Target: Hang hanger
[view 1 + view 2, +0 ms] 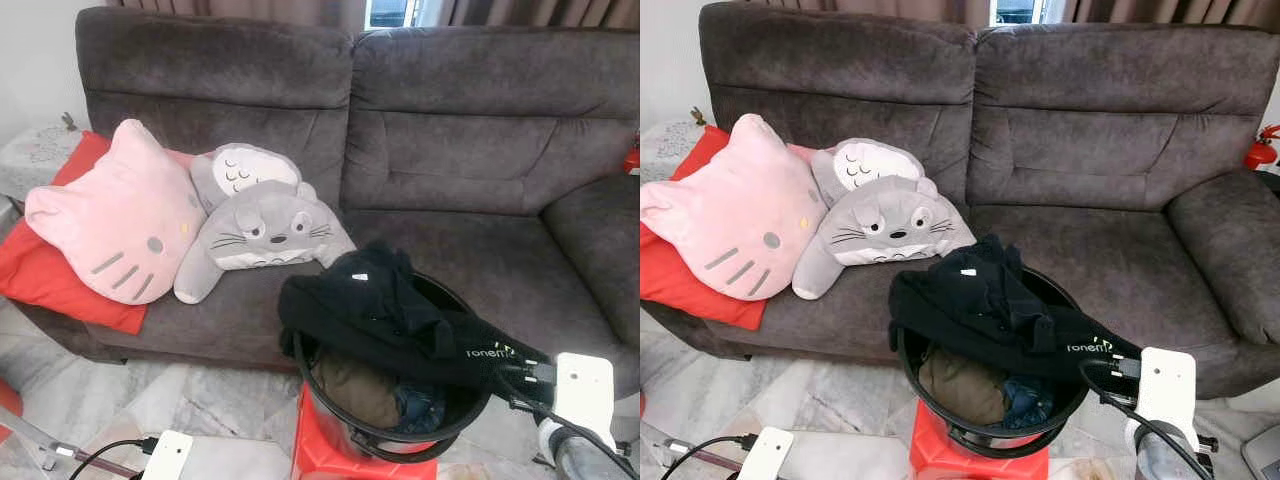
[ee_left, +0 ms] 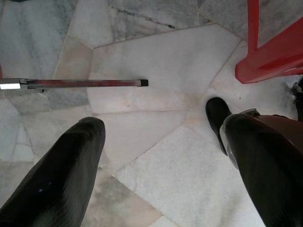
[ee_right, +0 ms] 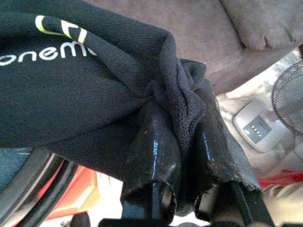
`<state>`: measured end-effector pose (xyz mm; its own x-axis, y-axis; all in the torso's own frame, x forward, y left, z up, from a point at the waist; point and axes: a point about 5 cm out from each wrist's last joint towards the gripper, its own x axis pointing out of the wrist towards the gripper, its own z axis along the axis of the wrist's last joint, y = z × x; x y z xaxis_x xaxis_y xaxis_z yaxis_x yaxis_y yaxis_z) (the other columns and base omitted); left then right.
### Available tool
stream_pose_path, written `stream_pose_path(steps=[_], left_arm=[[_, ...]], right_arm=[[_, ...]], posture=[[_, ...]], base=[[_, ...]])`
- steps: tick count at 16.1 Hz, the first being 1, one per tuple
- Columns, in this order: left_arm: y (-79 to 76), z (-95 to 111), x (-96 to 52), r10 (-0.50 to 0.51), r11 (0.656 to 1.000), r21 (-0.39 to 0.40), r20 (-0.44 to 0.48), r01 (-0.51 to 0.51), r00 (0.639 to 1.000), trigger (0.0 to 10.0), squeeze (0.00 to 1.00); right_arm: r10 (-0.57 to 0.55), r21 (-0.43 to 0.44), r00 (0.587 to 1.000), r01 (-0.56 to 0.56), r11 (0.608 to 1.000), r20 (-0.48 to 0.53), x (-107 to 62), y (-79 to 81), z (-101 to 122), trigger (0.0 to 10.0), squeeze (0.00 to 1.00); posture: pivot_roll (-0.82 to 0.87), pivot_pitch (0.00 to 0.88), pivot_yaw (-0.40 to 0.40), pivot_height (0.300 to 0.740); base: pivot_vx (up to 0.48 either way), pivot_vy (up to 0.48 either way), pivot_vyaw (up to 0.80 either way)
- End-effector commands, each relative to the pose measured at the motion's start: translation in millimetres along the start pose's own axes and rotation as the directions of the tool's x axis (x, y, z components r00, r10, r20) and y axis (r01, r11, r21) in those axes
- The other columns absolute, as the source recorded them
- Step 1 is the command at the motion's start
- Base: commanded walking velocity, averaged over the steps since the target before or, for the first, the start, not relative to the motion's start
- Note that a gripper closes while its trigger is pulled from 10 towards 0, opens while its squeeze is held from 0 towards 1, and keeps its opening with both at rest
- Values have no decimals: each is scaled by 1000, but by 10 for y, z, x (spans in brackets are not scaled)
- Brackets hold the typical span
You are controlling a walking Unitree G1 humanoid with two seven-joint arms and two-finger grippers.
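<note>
One hand grips cloth.
Your right hand (image 3: 182,142) is clamped on the black shirt (image 1: 400,320) over the bucket (image 1: 375,440); left hand (image 2: 156,156) hangs apart above floor.

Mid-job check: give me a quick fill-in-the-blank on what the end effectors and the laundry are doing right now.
1. The right end effector is shut on the ____ garment.
2. That garment drapes over the rim of a black basket, which stands on a ____ stool.
3. The left end effector hangs open above the marble ____.
4. On the grey sofa, the cat-face cushion is ____.

Missing words: black; red; floor; pink
</note>
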<state>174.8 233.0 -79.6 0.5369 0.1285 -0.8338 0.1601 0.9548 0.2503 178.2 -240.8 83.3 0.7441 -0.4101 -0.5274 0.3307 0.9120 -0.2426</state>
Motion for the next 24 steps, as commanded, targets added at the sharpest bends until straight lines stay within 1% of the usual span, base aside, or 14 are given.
stream_pose_path(steps=[1, 2, 3, 4, 5, 9, 10, 11, 12, 20, 22, 23, 24], left_arm=[[9, -21, -3, -3, 1000, 7, -8, 3, 1000, 10000, 0], [9, -21, -3, -3, 1000, 7, -8, 3, 1000, 10000, 0], [7, -21, -3, -3, 1000, 8, -8, 3, 1000, 10000, 0], [6, -21, -3, -3, 1000, 8, -8, 3, 1000, 10000, 0], [7, -21, -3, -3, 1000, 7, -8, 3, 1000, 10000, 0], [9, -20, -3, -2, 1000, 7, -8, 3, 1000, 10000, 0], [11, -22, -4, -2, 1000, 8, -8, 2, 1000, 10000, 0], [11, -22, -4, -2, 1000, 8, -8, 2, 1000, 10000, 0], [12, -23, -4, -2, 1000, 8, -8, 2, 1000, 10000, 0], [11, -23, -4, -1, 1000, 5, -8, 1, 1000, 10000, 0], [11, -22, -4, -2, 1000, 6, -8, 2, 1000, 10000, 0], [11, -24, -4, -2, 1000, 8, -8, 2, 1000, 10000, 0], [10, -27, -5, -2, 1000, 8, -8, 2, 1000, 10000, 0]], right_arm=[[-22, -9, 1000, 22, 1000, -6, 9, -15, -22, 0, 0], [-19, -13, 1000, 19, 1000, -12, 12, -9, -38, 0, 0], [-16, -51, 1000, 15, 999, -18, 27, 1, -52, 941, 0], [-22, -63, 1000, 21, 998, -21, 31, 2, -59, 8510, 0], [-22, -65, 999, 21, 998, -24, 36, 8, -66, 10000, 0], [-26, -71, 999, 23, 997, -37, 49, 5, -110, 10000, 0], [-26, -70, 999, 23, 997, -38, 50, 9, -113, 10000, 314], [-22, -63, 999, 20, 998, -35, 51, 15, -113, 10000, 969], [-21, -66, 999, 18, 998, -34, 54, 19, -113, 10000, 1000], [-15, -87, 1000, 12, 996, -27, 22, 26, -143, 10000, 1000], [-25, -90, 999, 23, 996, -21, 2, 6, -146, 10000, 1000], [-37, -87, 999, 37, 996, -2, -18, -16, -146, 10000, 1000], [-51, -65, 998, 54, 996, 43, -38, -36, -107, 10000, 1000]], posture=[[-175, 0, -15, 740], [-176, 0, -15, 740], [-173, 0, -16, 740], [-172, 0, -17, 740], [-172, 0, -17, 740], [-172, 0, -15, 740], [-172, 0, -15, 740], [-171, 0, -15, 740], [-171, 0, -15, 740], [-168, 0, -18, 740], [-170, 0, -18, 740], [-170, 0, -17, 740], [-170, 0, -17, 740]], base=[[0, 0, 0], [0, 0, 0], [0, 0, 0], [0, 0, 0], [0, 0, 0], [0, 0, 0], [0, 0, 0], [0, 0, 0], [0, 0, 0], [0, 0, 0], [0, 0, 0], [0, 0, 0], [0, 0, 0]])
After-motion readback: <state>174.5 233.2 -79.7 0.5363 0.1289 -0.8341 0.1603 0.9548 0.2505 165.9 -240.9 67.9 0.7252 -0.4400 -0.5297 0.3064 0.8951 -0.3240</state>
